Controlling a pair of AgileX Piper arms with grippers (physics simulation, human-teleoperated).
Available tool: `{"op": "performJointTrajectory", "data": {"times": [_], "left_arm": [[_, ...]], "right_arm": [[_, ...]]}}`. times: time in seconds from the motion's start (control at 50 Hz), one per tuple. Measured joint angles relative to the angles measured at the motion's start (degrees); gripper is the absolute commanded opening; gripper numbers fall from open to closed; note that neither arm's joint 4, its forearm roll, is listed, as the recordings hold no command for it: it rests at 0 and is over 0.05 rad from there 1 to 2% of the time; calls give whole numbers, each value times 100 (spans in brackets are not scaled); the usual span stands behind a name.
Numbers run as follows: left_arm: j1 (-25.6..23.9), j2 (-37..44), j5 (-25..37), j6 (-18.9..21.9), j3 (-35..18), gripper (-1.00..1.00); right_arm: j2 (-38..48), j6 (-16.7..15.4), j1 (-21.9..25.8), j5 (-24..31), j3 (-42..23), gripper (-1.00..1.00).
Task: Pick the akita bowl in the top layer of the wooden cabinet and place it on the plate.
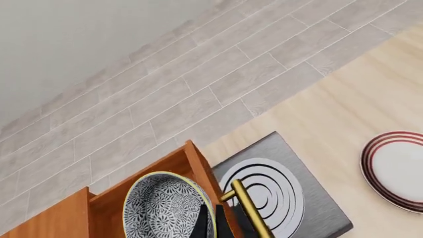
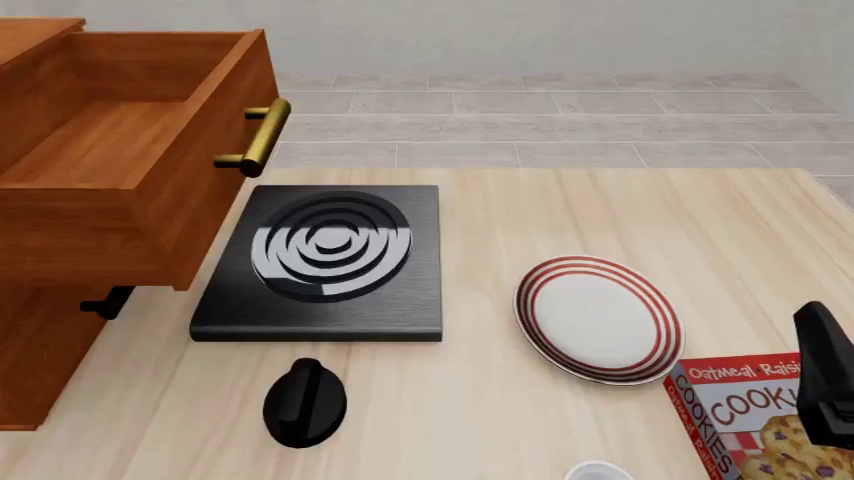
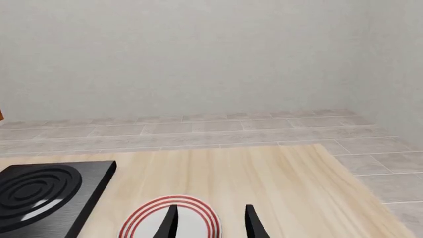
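In the left wrist view, the akita bowl (image 1: pixel 162 208) with its black-and-white net pattern fills the near field, raised over the open top layer (image 1: pixel 178 166) of the wooden cabinet. My left gripper (image 1: pixel 211 224) is shut on the bowl's rim. The front view shows neither the bowl nor the left gripper. There the top layer (image 2: pixel 134 130) stands pulled out and its inside looks bare, above the cabinet (image 2: pixel 34 350). The plate (image 2: pixel 598 318), white with red rings, lies on the table to the right. My right gripper (image 3: pixel 210 208) is open just short of the plate (image 3: pixel 148 218), near the table's right front edge (image 2: pixel 827 375).
A black stove (image 2: pixel 320 265) with grey rings sits between the cabinet and the plate. The drawer's brass handle (image 2: pixel 260 135) juts toward the stove. A black rounded object (image 2: pixel 304 402) lies in front of the stove. A cookie box (image 2: pixel 754 415) lies at the front right beside a small white object (image 2: pixel 598 472).
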Motion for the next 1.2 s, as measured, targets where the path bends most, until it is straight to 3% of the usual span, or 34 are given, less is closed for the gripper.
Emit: {"op": "performJointTrajectory", "data": {"times": [0.32,1.2], "left_arm": [[-330,99,-134,108,-162,-100],[-1255,598,-744,205,9,-100]], "right_arm": [[1,-3,-6,1,-20,100],[1,-17,6,-32,-30,100]]}}
